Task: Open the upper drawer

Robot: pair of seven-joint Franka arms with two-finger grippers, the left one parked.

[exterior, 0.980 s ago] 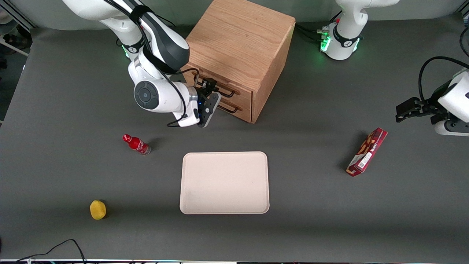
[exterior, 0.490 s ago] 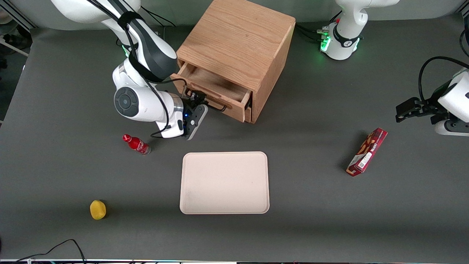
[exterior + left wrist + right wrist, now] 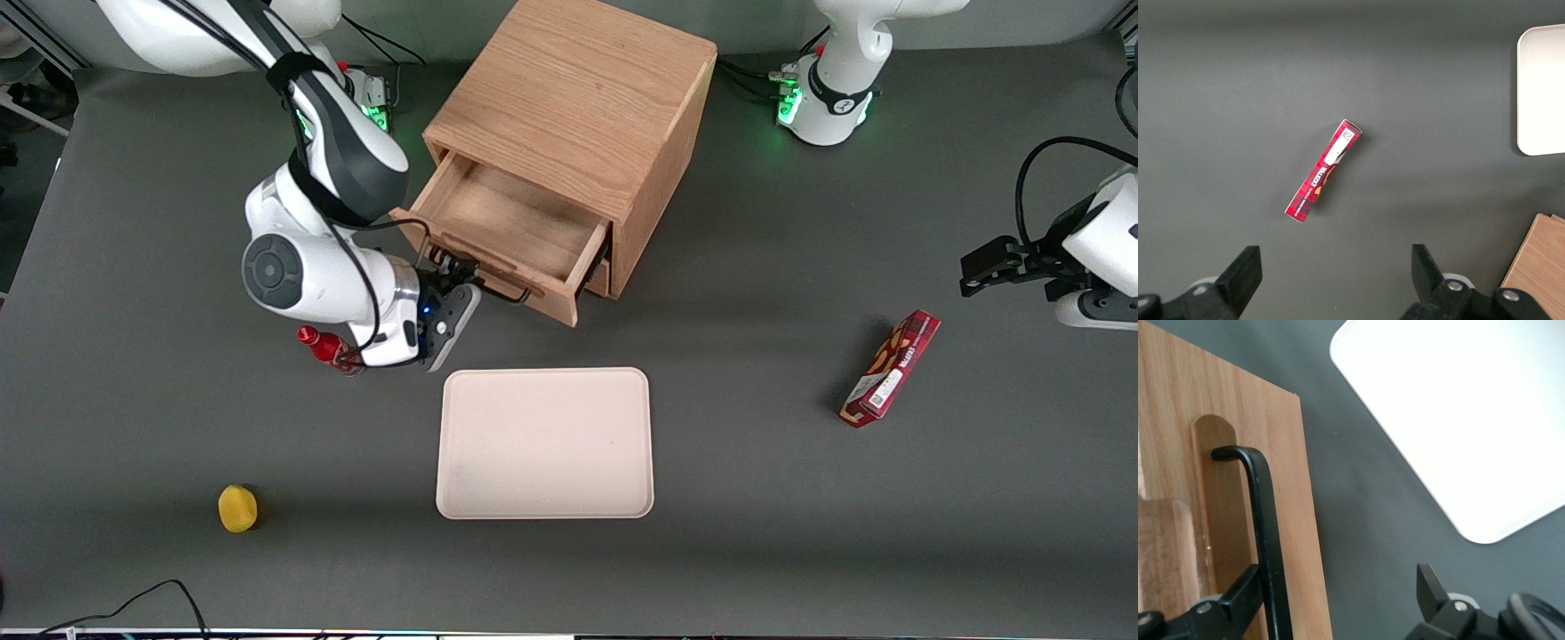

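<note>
The upper drawer of the oak cabinet stands pulled well out, and its shallow wooden tray is bare inside. Its thin black bar handle is on the drawer front facing the front camera. My right gripper is at the working arm's end of that handle. In the right wrist view the gripper is open, its fingers wide apart. One finger touches the black handle against the drawer front; the other hangs over bare table. Only a sliver of the lower drawer shows.
A cream tray lies nearer the front camera than the drawer and shows in the right wrist view. A red bottle lies partly under my wrist. A yellow object sits near the front edge. A red box lies toward the parked arm's end.
The upper drawer went from closed to far out, sliding toward the front camera. My gripper moved with its handle, nearer the red bottle and the tray.
</note>
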